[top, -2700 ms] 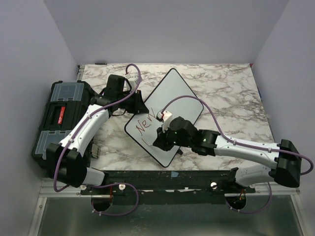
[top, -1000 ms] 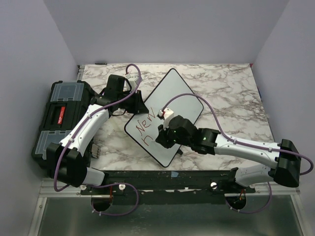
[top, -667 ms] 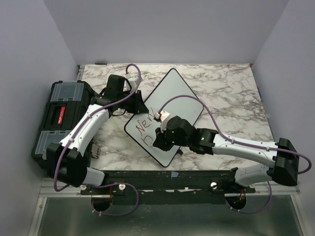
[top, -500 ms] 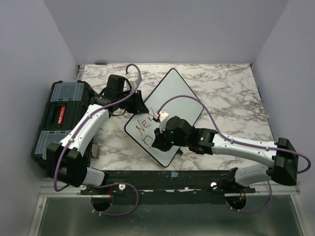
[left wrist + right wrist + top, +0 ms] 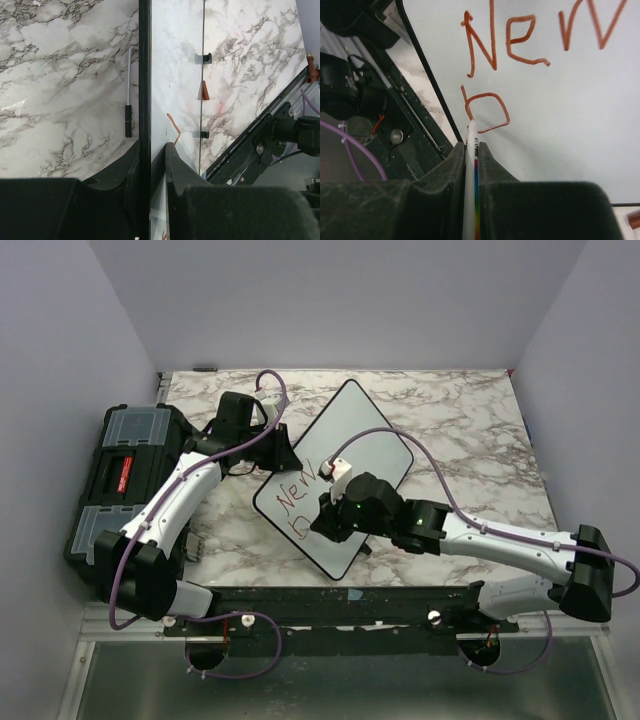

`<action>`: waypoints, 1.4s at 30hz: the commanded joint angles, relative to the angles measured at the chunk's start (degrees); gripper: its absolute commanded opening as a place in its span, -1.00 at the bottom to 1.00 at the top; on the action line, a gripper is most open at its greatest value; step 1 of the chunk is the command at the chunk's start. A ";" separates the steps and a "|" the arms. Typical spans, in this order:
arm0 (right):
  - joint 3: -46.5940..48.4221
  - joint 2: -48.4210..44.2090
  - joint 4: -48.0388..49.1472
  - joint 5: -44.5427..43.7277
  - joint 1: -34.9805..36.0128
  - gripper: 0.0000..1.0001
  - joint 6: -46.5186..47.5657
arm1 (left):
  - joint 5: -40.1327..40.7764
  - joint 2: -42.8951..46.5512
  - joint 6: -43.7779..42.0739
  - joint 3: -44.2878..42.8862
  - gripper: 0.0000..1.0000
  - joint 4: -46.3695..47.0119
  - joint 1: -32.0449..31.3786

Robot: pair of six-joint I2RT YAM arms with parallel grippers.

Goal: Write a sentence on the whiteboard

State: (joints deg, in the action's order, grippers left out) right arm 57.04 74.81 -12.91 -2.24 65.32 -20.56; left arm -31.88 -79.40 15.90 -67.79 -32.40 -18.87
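Note:
The whiteboard (image 5: 352,425) lies turned like a diamond on the marble table. Red lettering, the sentence (image 5: 294,496), reads "New", with a closed loop like a "b" (image 5: 485,111) under it. My right gripper (image 5: 333,517) hovers over the board's near half, shut on a thin white marker with a rainbow stripe (image 5: 470,134). The marker tip is lifted just off the board, over the loop's lower left corner. In the right wrist view the right gripper (image 5: 471,146) pinches the marker upright. My left gripper (image 5: 150,152) is shut on the board's black-framed edge (image 5: 144,75), near the board's left corner (image 5: 283,455).
A black toolbox (image 5: 122,480) with clear-lidded compartments sits at the table's left edge, beside the left arm. A hex key (image 5: 129,90) lies on the marble next to the board's edge. The black front rail (image 5: 350,600) runs just below the board's near corner.
Under "New", a single short stroke has grown into a closed "b"-like loop. The right gripper made small moves with the marker over that spot. The left arm has held still.

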 commanded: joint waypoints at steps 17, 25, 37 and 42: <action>-2.14 -3.48 3.12 -15.61 0.33 -0.99 -2.15 | 8.48 -1.63 -7.55 0.82 -1.00 -2.69 -1.34; -2.13 -1.42 5.08 -12.70 0.31 -0.99 -2.86 | 8.62 -1.68 -7.64 0.78 -1.00 -2.75 -1.47; -3.33 0.82 6.68 -12.35 0.32 -0.99 -3.46 | 8.85 -1.82 -7.73 0.72 -1.00 -2.82 -1.54; -3.60 1.04 6.58 -13.85 0.32 -0.99 -3.28 | 8.88 -1.85 -7.73 0.65 -1.00 -2.89 -1.54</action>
State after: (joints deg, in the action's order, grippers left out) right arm 54.61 74.89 -7.73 -15.44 65.30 -23.55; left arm -31.75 -79.46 15.90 -67.81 -32.42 -18.92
